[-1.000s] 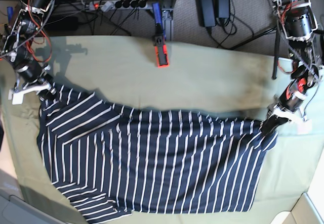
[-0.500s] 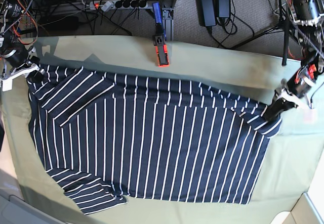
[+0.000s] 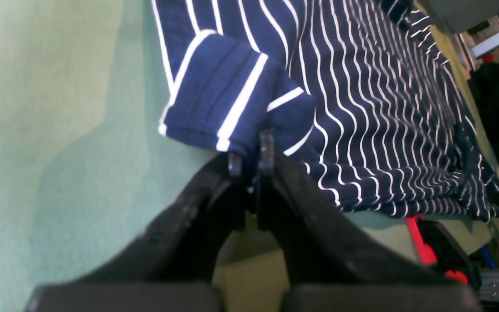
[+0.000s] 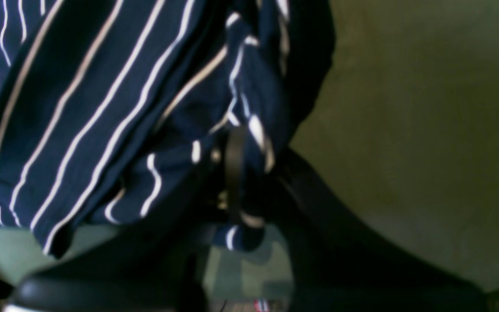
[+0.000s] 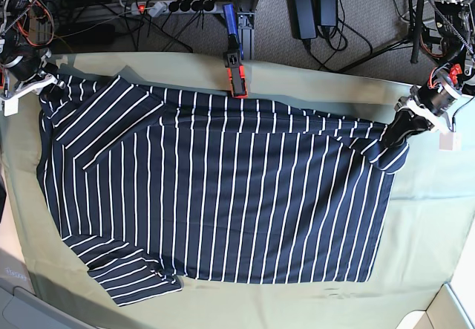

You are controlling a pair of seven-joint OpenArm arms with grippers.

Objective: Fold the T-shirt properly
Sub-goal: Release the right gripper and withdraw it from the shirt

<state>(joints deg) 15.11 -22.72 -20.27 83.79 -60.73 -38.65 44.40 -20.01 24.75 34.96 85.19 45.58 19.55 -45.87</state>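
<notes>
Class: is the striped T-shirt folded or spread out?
Spread: the T-shirt is held up by its top edge between both pincers, with its lower part on the green cloth, both sleeves visible.

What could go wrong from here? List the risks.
1. Both grips are shallow: the left pincer and right pincer pinch only small bunches of the T-shirt, so fabric may slip out.
2. The lower sleeve lies crumpled, so folding now may trap wrinkles.
3. The top hem reaches the red clamp and may snag.

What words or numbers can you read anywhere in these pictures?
None can be read.
The T-shirt has only white stripes, no print.
The red and black clamp shows no readable label.
The black power bricks are too small and blurred to read.
</notes>
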